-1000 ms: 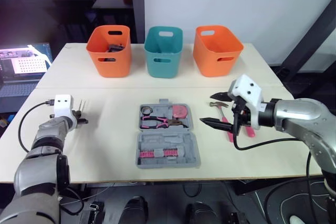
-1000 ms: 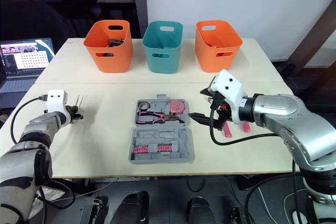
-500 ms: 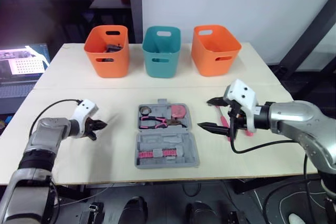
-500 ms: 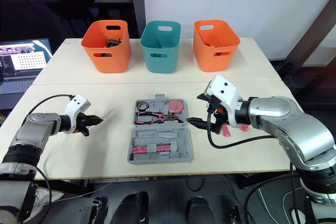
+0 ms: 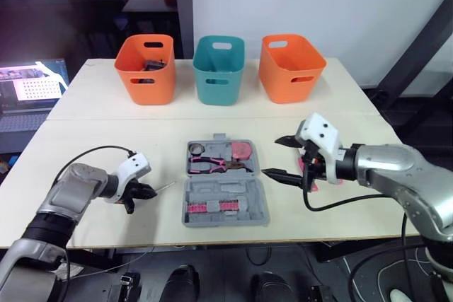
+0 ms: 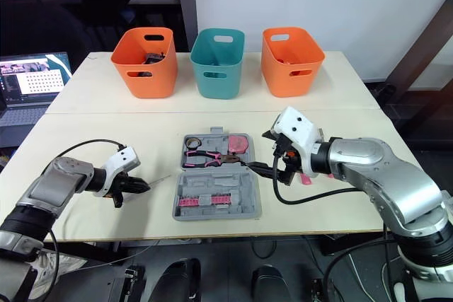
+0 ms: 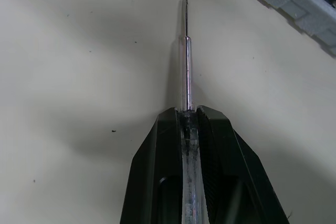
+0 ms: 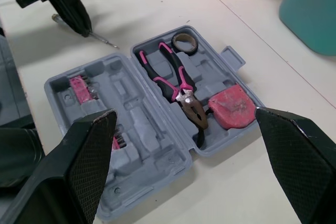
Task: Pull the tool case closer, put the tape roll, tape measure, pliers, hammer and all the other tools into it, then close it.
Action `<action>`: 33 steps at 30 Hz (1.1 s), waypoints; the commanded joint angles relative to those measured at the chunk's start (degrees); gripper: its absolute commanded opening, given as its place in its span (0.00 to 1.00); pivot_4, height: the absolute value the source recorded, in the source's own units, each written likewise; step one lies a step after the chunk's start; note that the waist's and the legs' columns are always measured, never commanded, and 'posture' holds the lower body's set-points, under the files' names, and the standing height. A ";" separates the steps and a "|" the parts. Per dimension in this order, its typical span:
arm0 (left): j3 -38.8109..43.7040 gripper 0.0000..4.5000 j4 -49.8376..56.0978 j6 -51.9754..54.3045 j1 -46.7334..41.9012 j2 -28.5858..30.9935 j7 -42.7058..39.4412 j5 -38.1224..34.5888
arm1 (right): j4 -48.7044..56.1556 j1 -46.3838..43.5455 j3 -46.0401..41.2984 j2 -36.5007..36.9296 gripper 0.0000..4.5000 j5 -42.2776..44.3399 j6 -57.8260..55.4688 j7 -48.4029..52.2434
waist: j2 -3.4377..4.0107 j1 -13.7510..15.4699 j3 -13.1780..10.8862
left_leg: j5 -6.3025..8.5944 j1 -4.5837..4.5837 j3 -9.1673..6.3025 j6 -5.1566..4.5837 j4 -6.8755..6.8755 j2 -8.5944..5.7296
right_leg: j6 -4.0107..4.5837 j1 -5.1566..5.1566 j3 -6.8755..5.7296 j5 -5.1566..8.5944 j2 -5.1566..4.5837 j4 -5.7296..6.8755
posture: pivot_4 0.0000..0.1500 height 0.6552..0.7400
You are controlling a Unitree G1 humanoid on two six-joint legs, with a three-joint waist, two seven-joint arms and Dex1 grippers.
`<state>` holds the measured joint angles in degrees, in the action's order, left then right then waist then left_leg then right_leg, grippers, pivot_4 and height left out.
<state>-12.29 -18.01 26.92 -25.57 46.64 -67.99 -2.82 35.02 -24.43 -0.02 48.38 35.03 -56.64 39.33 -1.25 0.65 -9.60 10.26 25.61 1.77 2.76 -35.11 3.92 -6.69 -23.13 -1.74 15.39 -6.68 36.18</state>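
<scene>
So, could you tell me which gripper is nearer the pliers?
Right. The right gripper hangs at the case's right edge, by the pliers; the left gripper, holding a screwdriver, is left of the case.

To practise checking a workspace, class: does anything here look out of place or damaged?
Nothing looks damaged or spilled. A pink-handled tool lies on the table outside the open case, partly behind the right claw; the left claw holds a thin screwdriver.
</scene>
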 commanded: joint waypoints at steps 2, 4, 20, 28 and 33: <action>-2.34 0.23 -2.01 -2.96 0.16 1.17 -1.47 2.63 | 2.73 0.29 -2.17 -0.20 1.00 0.71 -0.23 -1.42 | 0.02 -0.04 0.01 | 0.00 -0.01 0.00 0.00 0.01 0.00 | 0.00 0.00 0.00 0.00 0.00 0.00 | 1.00 1.00; -2.24 0.42 -3.12 -4.39 -0.52 0.89 -1.10 3.33 | 2.83 0.51 -2.51 -0.14 1.00 0.75 -0.41 -1.75 | 0.09 0.01 0.05 | 0.00 -0.03 0.00 0.00 0.01 0.00 | 0.00 0.01 0.00 0.00 0.00 0.01 | 1.00 1.00; -5.17 0.65 -7.66 -16.00 -1.93 1.51 -2.85 8.45 | 2.91 1.07 -2.50 -0.64 1.00 0.83 -0.47 -3.04 | 0.14 0.05 0.07 | -0.01 -0.11 0.00 -0.01 -0.02 0.00 | 0.01 0.07 0.01 0.01 -0.01 0.02 | 1.00 1.00; -6.20 0.03 -11.25 -20.06 -4.10 0.41 -3.02 11.04 | 3.71 2.12 -2.39 -0.84 1.00 0.85 -0.63 -3.68 | 0.19 -0.09 0.10 | -0.01 -0.11 0.01 -0.01 -0.02 0.00 | 0.01 0.09 0.01 0.01 -0.01 0.02 | 1.00 1.00; -7.81 0.01 -14.28 -23.42 -10.77 3.12 -6.20 14.78 | 3.93 2.66 -2.91 -0.16 1.00 1.04 -0.68 -3.12 | 0.18 -0.01 0.10 | 0.00 -0.11 0.01 -0.01 -0.02 0.00 | 0.01 0.10 0.01 0.01 0.00 0.02 | 1.00 1.00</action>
<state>-19.57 -29.95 3.78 -34.32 47.43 -73.01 9.37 37.08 -21.30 -0.98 47.69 35.30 -57.59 36.03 -1.07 0.64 -9.51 10.25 25.51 1.78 2.74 -35.13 3.92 -6.69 -23.05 -1.73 15.39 -6.68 36.19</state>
